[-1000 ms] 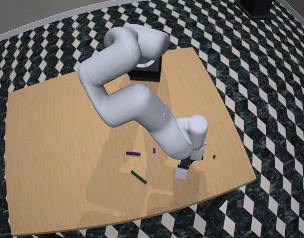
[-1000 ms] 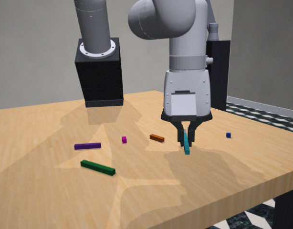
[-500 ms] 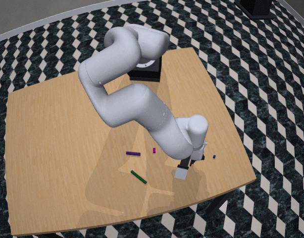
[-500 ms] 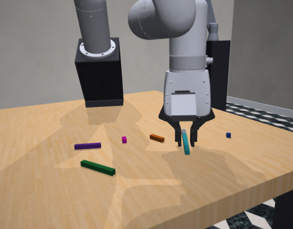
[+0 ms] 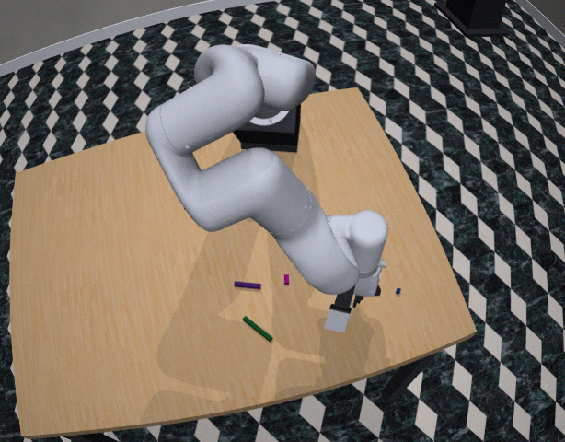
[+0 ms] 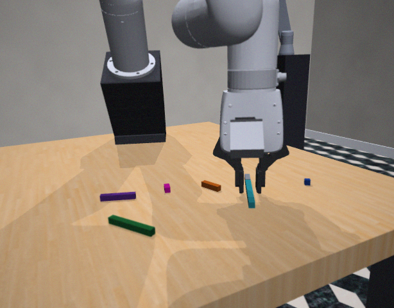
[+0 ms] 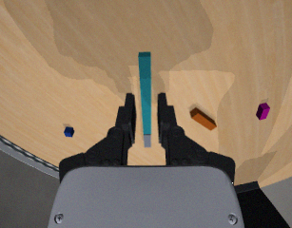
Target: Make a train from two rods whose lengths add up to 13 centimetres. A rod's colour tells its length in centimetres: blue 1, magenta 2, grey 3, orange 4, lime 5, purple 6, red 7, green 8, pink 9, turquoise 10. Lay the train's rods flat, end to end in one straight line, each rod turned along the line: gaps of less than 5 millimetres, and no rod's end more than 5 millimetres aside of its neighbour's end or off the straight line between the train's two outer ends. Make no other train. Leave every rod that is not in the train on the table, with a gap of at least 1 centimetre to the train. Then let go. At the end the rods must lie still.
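My gripper (image 6: 250, 191) (image 7: 146, 104) is open, with a finger on each side of the turquoise rod (image 6: 251, 201) (image 7: 145, 68) and a gap on both sides. The grey rod (image 6: 247, 176) (image 7: 147, 141) is at the turquoise rod's end towards the robot base, roughly in line with it. No gap shows between the two, but how closely they meet, and whether both lie fully flat, is hard to tell. The arm hides both in the top view. The orange rod (image 6: 210, 185) (image 7: 203, 119) lies apart, turned at an angle.
A blue rod (image 5: 397, 290) (image 6: 307, 181) (image 7: 68, 132) lies on the other side of the gripper. A magenta rod (image 5: 286, 279) (image 6: 166, 187) (image 7: 262, 111), a purple rod (image 5: 247, 285) (image 6: 117, 196) and a green rod (image 5: 258, 328) (image 6: 131, 225) lie beyond the orange rod.
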Tool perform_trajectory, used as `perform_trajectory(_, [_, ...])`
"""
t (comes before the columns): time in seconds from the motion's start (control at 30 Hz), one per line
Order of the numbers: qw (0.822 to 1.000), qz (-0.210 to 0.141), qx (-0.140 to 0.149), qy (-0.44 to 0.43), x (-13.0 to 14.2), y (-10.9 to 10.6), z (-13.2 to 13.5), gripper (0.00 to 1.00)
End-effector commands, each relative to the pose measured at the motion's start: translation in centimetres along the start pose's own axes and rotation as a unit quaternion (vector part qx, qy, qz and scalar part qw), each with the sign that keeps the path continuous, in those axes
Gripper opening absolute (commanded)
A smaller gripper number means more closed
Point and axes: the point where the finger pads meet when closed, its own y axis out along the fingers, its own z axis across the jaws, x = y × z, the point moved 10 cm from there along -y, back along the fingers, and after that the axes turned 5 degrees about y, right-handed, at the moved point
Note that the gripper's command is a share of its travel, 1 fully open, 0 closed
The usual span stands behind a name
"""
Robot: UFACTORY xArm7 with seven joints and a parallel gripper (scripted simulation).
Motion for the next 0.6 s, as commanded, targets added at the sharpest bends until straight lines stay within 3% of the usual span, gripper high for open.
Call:
perform_trajectory(0.0, [1.000,0.001,-0.001,-0.001,0.0,-1.2,-0.1,0.24])
perform_trajectory(0.3, [1.000,0.001,-0.001,-0.001,0.0,-6.0,-0.1,0.24])
perform_trajectory(0.57, [1.000,0.001,-0.001,-0.001,0.0,-8.0,-0.1,0.24])
